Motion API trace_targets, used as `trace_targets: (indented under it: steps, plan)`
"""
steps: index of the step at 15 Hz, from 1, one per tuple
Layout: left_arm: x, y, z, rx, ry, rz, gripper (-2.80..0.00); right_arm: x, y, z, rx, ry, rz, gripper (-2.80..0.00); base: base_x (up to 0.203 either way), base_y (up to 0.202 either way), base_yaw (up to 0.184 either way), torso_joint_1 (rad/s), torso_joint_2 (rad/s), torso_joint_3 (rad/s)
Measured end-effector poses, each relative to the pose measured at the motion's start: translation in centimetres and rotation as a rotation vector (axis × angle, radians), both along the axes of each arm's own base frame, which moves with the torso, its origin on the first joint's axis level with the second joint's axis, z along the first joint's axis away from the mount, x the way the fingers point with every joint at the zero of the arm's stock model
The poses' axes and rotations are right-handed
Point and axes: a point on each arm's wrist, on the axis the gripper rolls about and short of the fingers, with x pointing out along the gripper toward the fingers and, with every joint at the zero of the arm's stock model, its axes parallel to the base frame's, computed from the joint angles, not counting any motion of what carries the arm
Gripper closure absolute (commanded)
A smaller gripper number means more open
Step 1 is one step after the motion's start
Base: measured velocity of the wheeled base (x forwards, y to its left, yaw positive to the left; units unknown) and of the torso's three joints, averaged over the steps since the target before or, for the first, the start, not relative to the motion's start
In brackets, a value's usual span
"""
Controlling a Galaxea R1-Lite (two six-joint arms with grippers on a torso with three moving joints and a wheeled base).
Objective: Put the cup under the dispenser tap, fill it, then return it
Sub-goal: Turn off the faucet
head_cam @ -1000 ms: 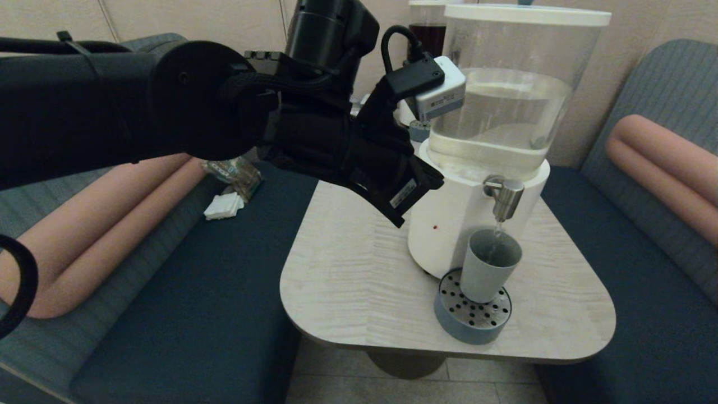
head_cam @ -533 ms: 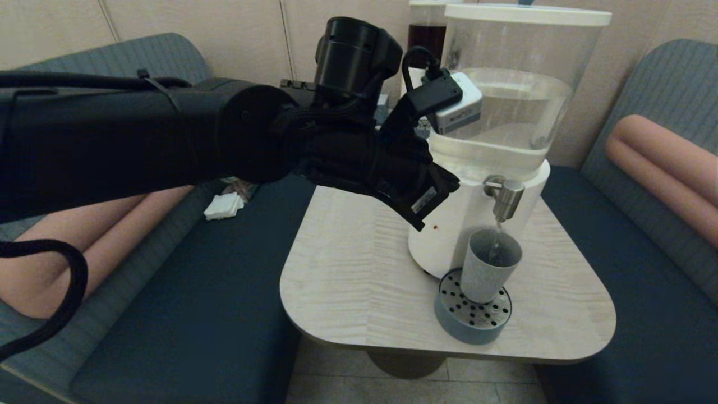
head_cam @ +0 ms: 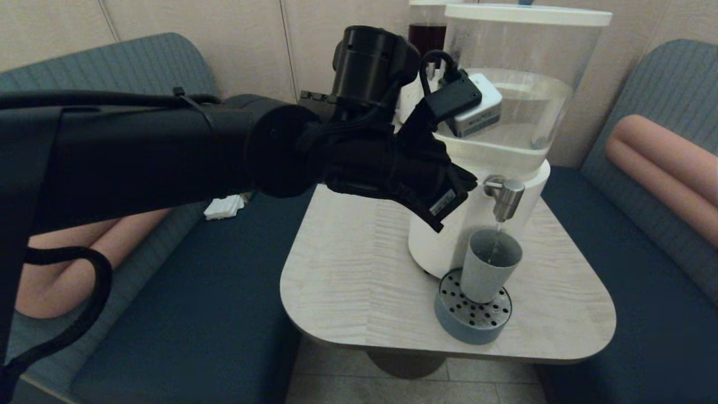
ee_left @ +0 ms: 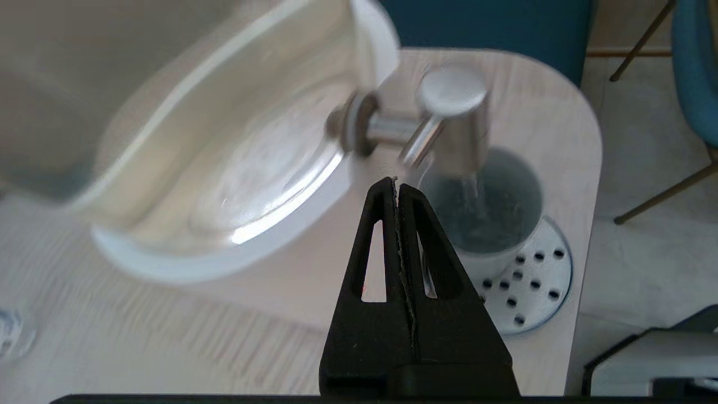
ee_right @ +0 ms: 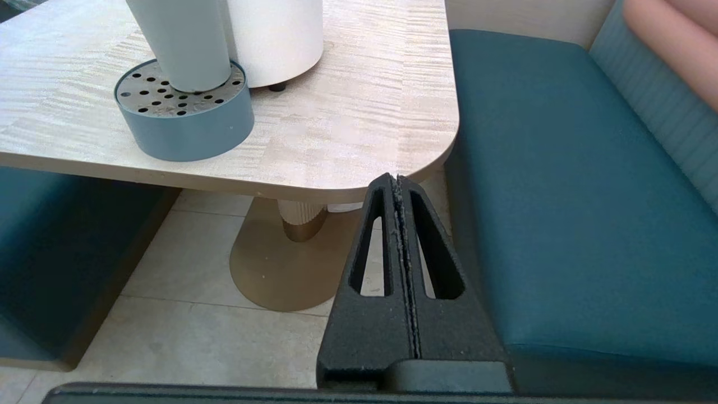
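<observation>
One cup (head_cam: 486, 270): matte tapered tumbler beneath the steel tap (head_cam: 506, 197), on perforated tray (head_cam: 472, 314).
Left gripper (ee_left: 396, 182): pressed together, empty, beside tap.
Right gripper (ee_right: 396, 178): pressed together, empty.

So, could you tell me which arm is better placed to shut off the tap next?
Probably the left: its shut gripper hovers beside the dispenser tap, above the filling cup.
</observation>
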Motion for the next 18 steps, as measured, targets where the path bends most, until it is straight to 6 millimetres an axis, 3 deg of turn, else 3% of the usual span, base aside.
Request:
trace_targets:
  steps: [9, 18]
  plan:
    - [-0.6, -1.2, -0.4, -0.001, -0.002, -0.030, 0.00, 0.0, 0.0, 0.0, 0.000, 0.000, 0.000, 0.00, 0.000, 0.000, 0.000, 0.000, 0.00, 0.000]
    - [0.1, -1.9, -1.2, -0.015, -0.017, -0.027, 0.00, 0.0, 0.0, 0.0, 0.000, 0.000, 0.000, 0.00, 0.000, 0.000, 0.000, 0.000, 0.00, 0.000]
